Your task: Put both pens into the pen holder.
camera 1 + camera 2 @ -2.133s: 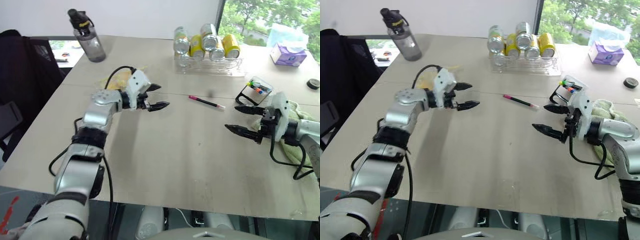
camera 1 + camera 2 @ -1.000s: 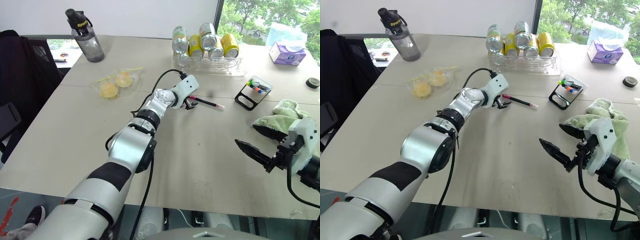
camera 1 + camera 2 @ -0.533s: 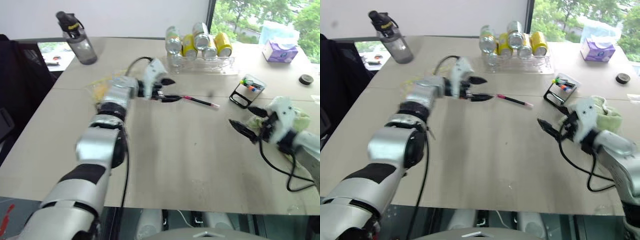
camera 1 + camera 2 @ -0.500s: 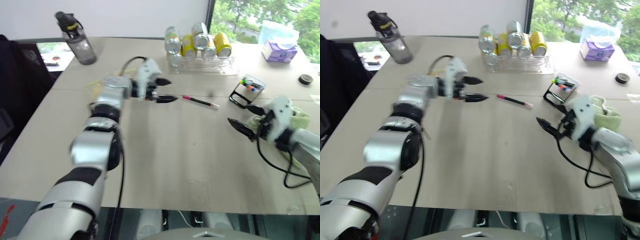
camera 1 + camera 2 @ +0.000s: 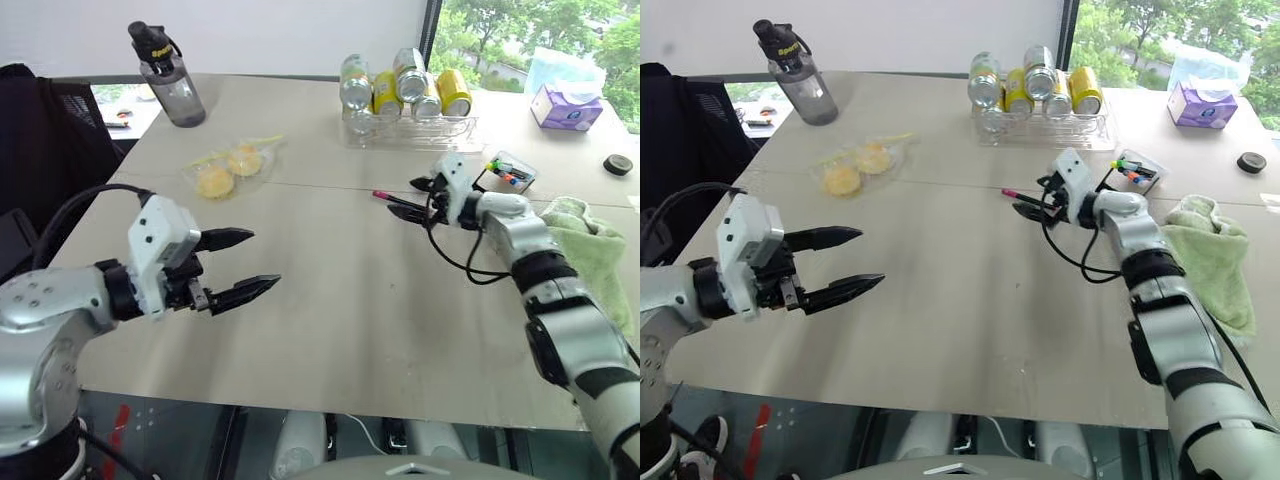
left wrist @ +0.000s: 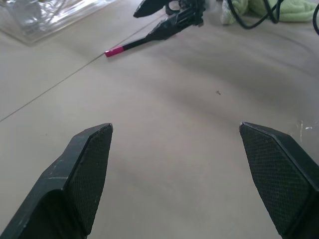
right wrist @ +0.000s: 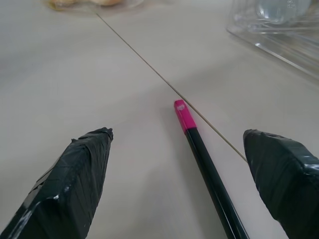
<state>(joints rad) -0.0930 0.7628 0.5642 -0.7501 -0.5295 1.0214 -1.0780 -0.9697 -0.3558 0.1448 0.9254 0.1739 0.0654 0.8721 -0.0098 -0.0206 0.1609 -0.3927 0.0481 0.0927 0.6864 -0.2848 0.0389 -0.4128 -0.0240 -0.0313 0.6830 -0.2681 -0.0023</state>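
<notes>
A thin black pen (image 5: 392,200) with a pink end lies on the table's seam, left of the pen holder (image 5: 510,172). The holder is a small clear box on a black loop frame, with colourful marker tips inside. My right gripper (image 5: 412,198) is open and low over the table. Its fingers straddle the pen; in the right wrist view the pen (image 7: 204,159) runs between the two pads without touching them. My left gripper (image 5: 262,259) hangs open and empty over the near left of the table, far from the pen (image 6: 115,50).
A clear rack of drink cans (image 5: 410,95) stands behind the pen. A bag of yellow buns (image 5: 230,165) and a grey water bottle (image 5: 170,75) are at the back left. A green towel (image 5: 585,250), a tissue box (image 5: 570,105) and a black disc (image 5: 618,165) sit at the right.
My right gripper has moved forward and to the left, from near the towel to around the pen. My left gripper has pulled back from the pen to the near left. The camera has shifted.
</notes>
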